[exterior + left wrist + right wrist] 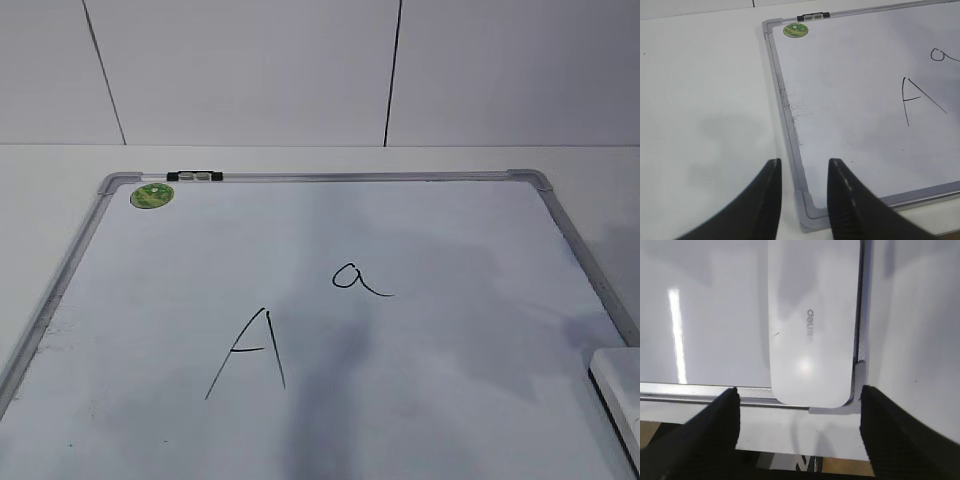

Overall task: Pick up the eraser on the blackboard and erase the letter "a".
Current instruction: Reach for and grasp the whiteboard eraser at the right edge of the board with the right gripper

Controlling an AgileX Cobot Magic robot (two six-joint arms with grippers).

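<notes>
Wide-spread right gripper (799, 395) holds nothing — I would pinch the white rounded plastic eraser (812, 320), light, stiff, smooth, across its long sides.

Light was even and fairly bright. A broad soft shadow darkened the blackboard (420, 420) just below the letter "a" (357, 278). In the right wrist view, a bright streak of glare crossed the board left of the eraser (812, 320), whose top carried a round highlight; its lettering looked soft.
</notes>
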